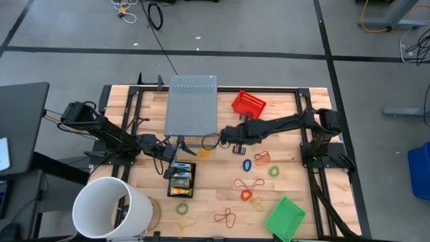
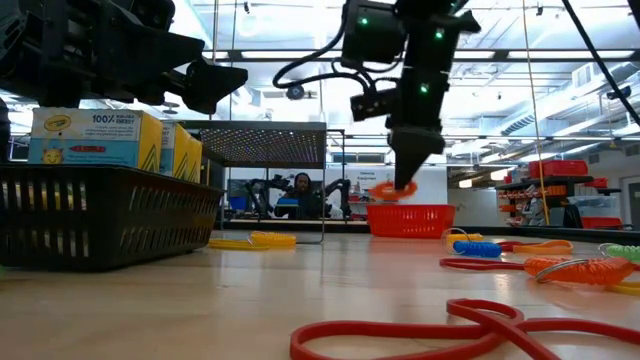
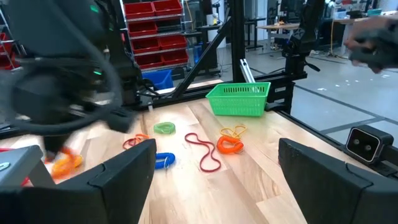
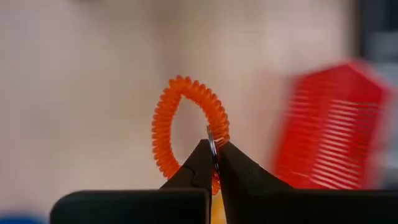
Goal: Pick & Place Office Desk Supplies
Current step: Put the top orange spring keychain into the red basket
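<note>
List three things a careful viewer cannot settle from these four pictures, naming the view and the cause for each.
1. Inside of the white bucket: high view, its own wall hides the bottom.
2. Count of crayon boxes: low view, the black basket covers their lower parts; in the high view they are too small.
3. Red basket: right wrist view, blurred, contents unreadable behind the orange coil held in the right gripper.

1. The left end effector (image 3: 214, 180) is hovering over the wooden surface (image 3: 242, 186), its fingers (image 3: 118, 180) standing wide apart.
2. A green basket (image 3: 238, 99) is sitting beyond them.
3. Red (image 3: 204, 151), orange (image 3: 229, 145), green (image 3: 164, 128) and blue (image 3: 164, 160) bands are lying between.
</note>
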Controlling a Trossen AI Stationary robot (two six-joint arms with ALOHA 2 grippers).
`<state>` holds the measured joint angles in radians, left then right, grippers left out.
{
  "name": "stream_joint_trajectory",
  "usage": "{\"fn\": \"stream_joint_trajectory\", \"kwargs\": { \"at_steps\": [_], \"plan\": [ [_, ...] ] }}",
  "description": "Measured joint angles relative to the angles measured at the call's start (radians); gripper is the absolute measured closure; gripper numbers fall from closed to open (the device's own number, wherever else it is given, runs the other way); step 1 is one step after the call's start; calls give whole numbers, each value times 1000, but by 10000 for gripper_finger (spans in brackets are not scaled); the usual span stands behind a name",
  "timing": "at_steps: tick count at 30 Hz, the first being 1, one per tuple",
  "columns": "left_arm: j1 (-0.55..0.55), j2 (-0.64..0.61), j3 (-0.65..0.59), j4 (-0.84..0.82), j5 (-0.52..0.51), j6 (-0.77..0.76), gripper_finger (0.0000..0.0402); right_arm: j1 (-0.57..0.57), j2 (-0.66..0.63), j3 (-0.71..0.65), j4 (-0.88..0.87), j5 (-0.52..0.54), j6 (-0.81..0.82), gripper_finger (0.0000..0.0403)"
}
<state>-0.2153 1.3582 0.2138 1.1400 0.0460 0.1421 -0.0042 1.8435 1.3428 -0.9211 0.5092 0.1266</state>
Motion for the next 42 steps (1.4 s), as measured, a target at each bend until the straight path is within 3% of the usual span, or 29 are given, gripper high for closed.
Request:
{"fn": "stream_joint_trajectory", "kwargs": {
  "at_steps": [6,14,21,31,42],
  "plan": [
    [0,0,0,0,0,0,63,-98,-2,45,-139,150,18,392],
    [0,0,0,0,0,0,63,-266,-2,41,-133,168,-77,392],
    [0,0,0,-1,0,-1,63,-391,-2,41,-56,19,-185,392],
    [0,0,0,-12,0,-2,63,-479,-2,41,-35,-136,-229,391],
    [0,0,0,-13,0,-2,63,-493,-2,41,-21,-162,-217,286]
  ]
}}
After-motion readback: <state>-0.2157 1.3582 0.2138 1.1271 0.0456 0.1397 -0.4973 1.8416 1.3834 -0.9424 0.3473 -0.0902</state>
